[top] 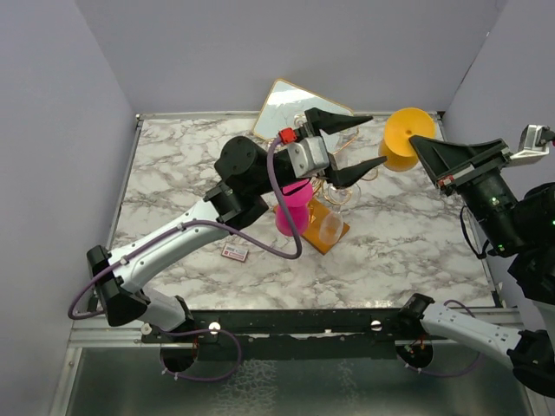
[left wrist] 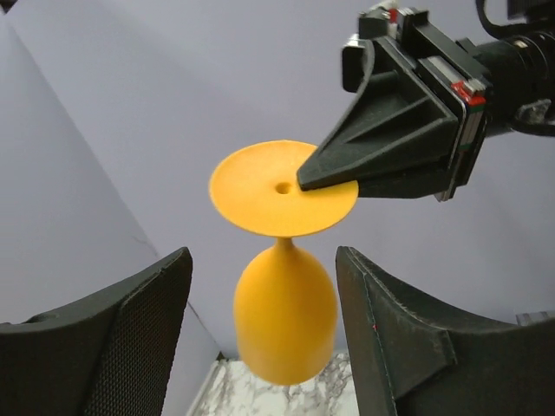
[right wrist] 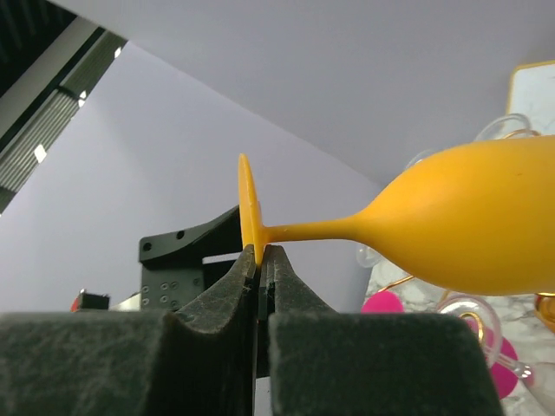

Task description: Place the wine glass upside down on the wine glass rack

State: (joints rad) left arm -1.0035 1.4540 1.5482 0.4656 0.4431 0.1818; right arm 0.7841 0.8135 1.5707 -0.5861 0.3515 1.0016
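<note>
Wrist close-up: right gripper [right wrist: 260,256] clamped on wine glass [right wrist: 468,225] foot; top view: left gripper [top: 377,139] spread wide.

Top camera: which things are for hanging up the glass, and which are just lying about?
For the job: orange wine glass, right hand pinching its foot, wine glass rack.
Just lying about: mirror, pink glass, small card.

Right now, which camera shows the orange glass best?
The left wrist: it shows nearly the whole orange glass, foot up and bowl down. The right wrist sees it sideways with the bowl cut off. The top camera shows it small, mostly its foot.
</note>
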